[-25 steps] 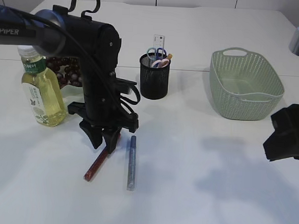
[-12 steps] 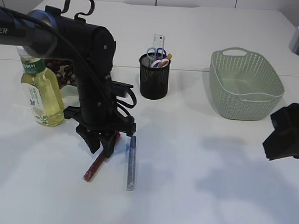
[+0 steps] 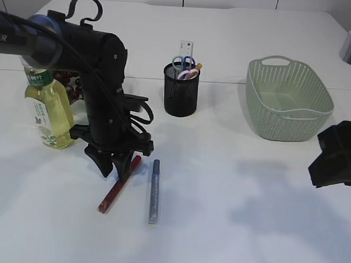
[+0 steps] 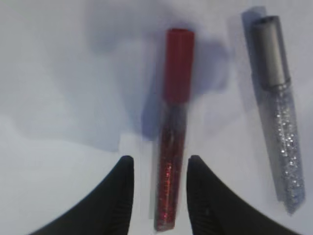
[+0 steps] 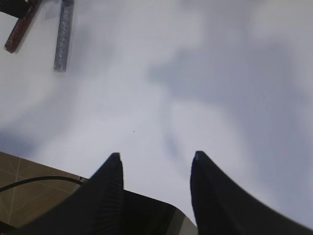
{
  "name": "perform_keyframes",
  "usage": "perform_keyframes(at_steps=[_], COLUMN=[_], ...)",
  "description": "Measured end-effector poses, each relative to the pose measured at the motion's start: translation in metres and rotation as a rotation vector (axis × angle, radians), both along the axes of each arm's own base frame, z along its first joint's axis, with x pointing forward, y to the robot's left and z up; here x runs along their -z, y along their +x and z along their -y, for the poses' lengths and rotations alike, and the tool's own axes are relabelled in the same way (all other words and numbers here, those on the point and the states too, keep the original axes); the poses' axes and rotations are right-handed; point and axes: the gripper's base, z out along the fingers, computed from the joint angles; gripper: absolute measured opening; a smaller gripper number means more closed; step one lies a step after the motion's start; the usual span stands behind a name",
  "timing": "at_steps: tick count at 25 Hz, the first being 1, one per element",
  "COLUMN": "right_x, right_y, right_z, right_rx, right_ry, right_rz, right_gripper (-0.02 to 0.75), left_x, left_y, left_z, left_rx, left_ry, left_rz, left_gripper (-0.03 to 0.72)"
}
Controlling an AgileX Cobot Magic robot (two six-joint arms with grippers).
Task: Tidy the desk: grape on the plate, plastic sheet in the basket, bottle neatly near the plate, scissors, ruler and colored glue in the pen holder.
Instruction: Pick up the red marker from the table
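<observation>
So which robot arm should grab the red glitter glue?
The left. Its tool already sits open astride the red glue; the right tool hangs far off over bare table.

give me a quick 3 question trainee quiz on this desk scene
1. True or false: the red glitter glue lies between the fingers of the left tool.
2. Which sits nearer the pen holder? A) the bottle B) the basket
3. Fill in: the right tool is ____ and holds nothing.

Key: 1 true; 2 B; 3 open
</observation>
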Motion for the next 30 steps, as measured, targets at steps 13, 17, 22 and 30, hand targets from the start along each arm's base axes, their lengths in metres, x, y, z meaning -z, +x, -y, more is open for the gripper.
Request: perform_keyframes(at_steps=[13, 17, 22, 30], right_x=[0.000, 0.000, 0.000, 0.000], right_y=[0.001, 0.001, 0.001, 0.001], right_z=[0.000, 0.000, 0.000, 0.000], right_rx=[0.000, 0.001, 0.001, 0.001], right_ry=[-0.002, -0.001, -0.001, -0.001], right_rz=[0.010, 0.012, 0.012, 0.012], right_gripper=[0.364, 0.365, 0.364, 0.364], left_x=[0.009, 0.012, 0.012, 0.012], left_y=[-0.001, 0.000, 0.000, 0.000], left_z=[0.003, 0.003, 0.003, 0.003], left_rx=[0.004, 0.003, 0.004, 0.004], left_ry=[-0.020, -0.020, -0.021, -0.020], left_rz=[-0.029, -0.028, -0.026, -0.028], left_gripper=[0.268, 0.262, 0.260, 0.246])
